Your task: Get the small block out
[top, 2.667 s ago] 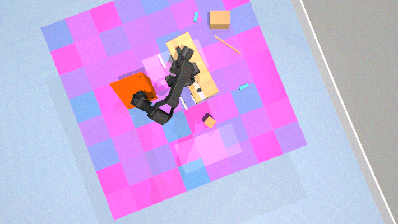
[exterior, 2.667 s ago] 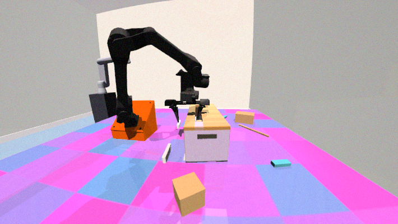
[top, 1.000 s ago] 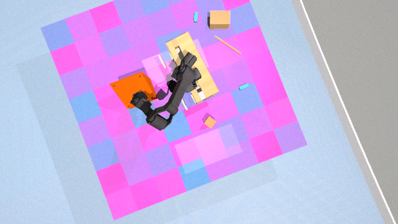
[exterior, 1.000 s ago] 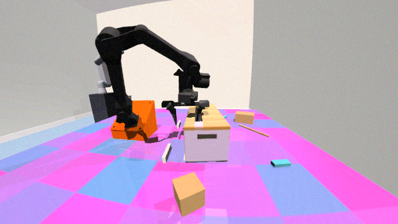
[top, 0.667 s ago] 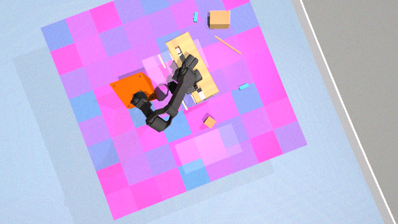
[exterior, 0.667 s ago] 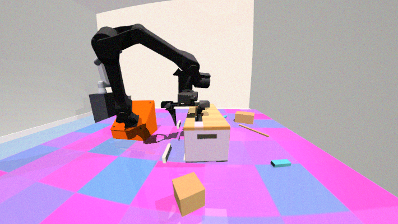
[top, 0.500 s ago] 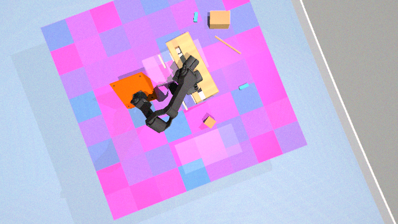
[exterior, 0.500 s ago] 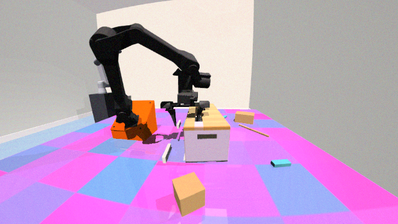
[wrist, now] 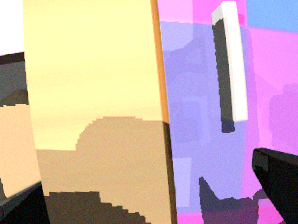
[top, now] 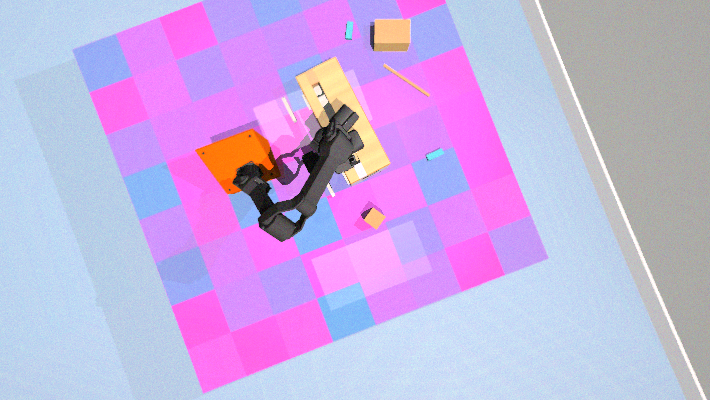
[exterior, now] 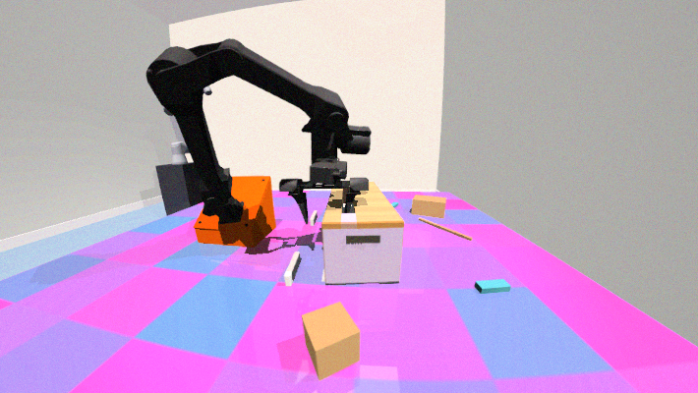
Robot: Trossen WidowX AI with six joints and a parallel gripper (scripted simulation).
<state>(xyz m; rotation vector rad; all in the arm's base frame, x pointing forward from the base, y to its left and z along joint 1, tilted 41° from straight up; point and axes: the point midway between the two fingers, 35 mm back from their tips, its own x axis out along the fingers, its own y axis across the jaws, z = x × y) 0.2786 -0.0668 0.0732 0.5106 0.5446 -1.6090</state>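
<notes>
The box (top: 370,145) (exterior: 363,260) (wrist: 93,63) has a tan slotted top and white walls, and stands mid-mat. My gripper (exterior: 326,197) (wrist: 165,169) is open and empty, at the level of the box's top on its near part. It straddles the box's long top edge: one finger is over the top slot and the other hangs outside, over the mat. In the top view the wrist (top: 345,120) covers the fingers. I cannot make out the small block; the box top and the arm hide the shelf. A dark slot (exterior: 363,240) marks the near end wall.
The orange arm base (top: 227,155) (exterior: 246,211) stands left of the box. Two white bars (top: 288,109) (exterior: 292,267) (wrist: 229,63) lie beside the box. A tan cube (top: 374,218) (exterior: 330,339), a larger tan block (top: 392,34) (exterior: 429,205), a thin stick (top: 406,80) (exterior: 444,229) and cyan chips (top: 434,154) (exterior: 493,285) lie around.
</notes>
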